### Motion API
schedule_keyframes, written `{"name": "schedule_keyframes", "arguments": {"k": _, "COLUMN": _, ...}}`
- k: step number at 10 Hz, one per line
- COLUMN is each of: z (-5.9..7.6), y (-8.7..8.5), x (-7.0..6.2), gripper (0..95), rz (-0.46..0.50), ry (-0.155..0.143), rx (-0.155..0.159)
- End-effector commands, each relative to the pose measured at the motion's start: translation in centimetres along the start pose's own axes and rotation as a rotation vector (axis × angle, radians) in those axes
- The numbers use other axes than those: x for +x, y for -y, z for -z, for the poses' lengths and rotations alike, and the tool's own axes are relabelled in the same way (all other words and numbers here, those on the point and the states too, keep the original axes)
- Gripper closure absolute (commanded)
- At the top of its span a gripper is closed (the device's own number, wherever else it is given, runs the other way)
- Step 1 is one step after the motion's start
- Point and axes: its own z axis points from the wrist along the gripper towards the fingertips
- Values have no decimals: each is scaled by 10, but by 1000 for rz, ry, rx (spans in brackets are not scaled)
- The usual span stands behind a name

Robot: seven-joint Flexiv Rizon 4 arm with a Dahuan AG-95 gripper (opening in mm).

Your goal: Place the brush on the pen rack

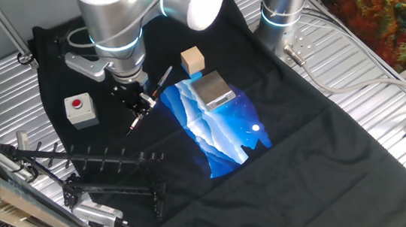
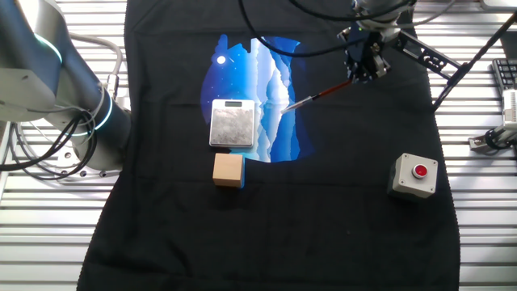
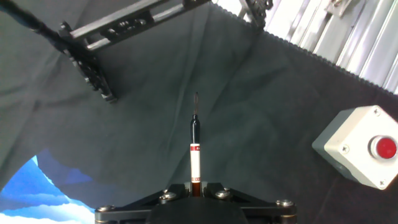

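Observation:
My gripper [image 1: 143, 99] is shut on the brush [image 1: 160, 81], a thin stick held near its middle and hanging above the black cloth. In the other fixed view the brush [image 2: 319, 93] sticks out left of the gripper [image 2: 363, 73], red shaft then pale tip. The hand view shows the brush [image 3: 195, 146] running straight out from between the jaws of the gripper [image 3: 196, 185], its black end pointing away. The pen rack [image 1: 110, 162], a low black frame with short pegs, lies toward the front left of the gripper; the pen rack [image 3: 93, 68] appears upper left in the hand view, apart from the brush.
A grey box with a red button [image 1: 80, 110] stands left of the gripper in one fixed view, and the same box [image 3: 360, 146] is at right in the hand view. A silver scale [image 1: 212, 90] sits on the blue print, and a wooden block [image 1: 192, 59] just off its edge. A second arm's base [image 1: 282, 7] stands behind.

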Motion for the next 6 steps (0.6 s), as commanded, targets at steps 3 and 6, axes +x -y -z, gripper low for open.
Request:
{"name": "schedule_keyframes", "arguments": {"k": 3, "z": 0, "y": 0, "x": -4, "gripper": 950, "rz": 21, "ry": -15, "rx": 15}}
{"name": "schedule_keyframes", "arguments": {"k": 6, "z": 0, "y": 0, "x": -4, "gripper": 950, "rz": 21, "ry": -10, "rx": 8}}
